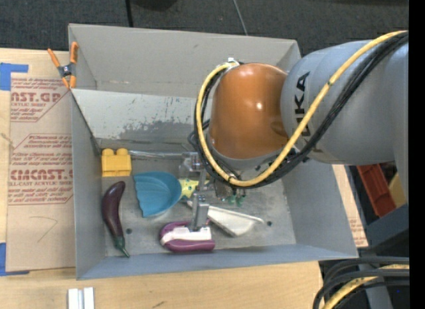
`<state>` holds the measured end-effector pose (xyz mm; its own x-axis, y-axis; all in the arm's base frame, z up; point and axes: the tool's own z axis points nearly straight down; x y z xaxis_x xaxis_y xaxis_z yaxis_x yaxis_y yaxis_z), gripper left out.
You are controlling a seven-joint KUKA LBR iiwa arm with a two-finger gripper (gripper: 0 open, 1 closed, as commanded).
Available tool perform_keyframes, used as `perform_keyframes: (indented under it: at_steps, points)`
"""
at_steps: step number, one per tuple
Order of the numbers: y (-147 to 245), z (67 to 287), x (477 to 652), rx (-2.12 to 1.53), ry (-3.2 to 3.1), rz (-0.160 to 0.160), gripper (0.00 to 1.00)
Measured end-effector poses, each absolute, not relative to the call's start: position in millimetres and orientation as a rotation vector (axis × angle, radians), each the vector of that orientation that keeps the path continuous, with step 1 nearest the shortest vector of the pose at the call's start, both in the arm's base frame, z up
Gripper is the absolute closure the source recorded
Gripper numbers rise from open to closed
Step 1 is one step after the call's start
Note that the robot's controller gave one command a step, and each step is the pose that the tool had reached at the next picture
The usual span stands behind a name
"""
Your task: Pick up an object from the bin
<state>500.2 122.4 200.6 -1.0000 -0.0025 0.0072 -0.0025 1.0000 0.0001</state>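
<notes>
1. Six loose things lie on the floor of the bin (93, 111), one of each kind.
2. They are a yellow toy brick (116, 162) with two studs, a purple toy eggplant (111, 208), a blue scoop-shaped piece (155, 193), a small yellow-green piece (188, 187), a white wedge-shaped piece (231, 222) and a purple-and-white oblong piece (186, 238).
3. The purple-and-white oblong piece lies at the front of the bin, near the wall closest to the camera and about midway along it.
4. Its long axis runs left to right across the view, roughly along that near wall. The rounded purple end is at the left and the white part is along the top toward the right.
5. The gripper (198, 221) hangs straight above the right half of this piece, its tip at the white part or touching it; I cannot tell which.
6. I cannot tell whether the gripper is open or closed, and nothing is visibly clamped in it.
7. The white wedge lies just right of the gripper, and the blue scoop is up and to its left.
8. The eggplant lies by the left wall, long axis nearly upright in the view, green stem toward the near wall.
</notes>
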Motion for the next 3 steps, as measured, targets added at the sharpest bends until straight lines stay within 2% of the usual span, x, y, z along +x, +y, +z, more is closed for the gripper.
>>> perform_keyframes:
  at_steps: [1,2,3]
  points:
    - [121.8,205.1,501.7,0.001,-3.142,-0.002,0.0]
    - [114.6,179.4,526.7,0.104,-3.145,-0.004,0.0]
    - [110.7,120.2,578.2,0.092,-3.142,-0.005,1.0]
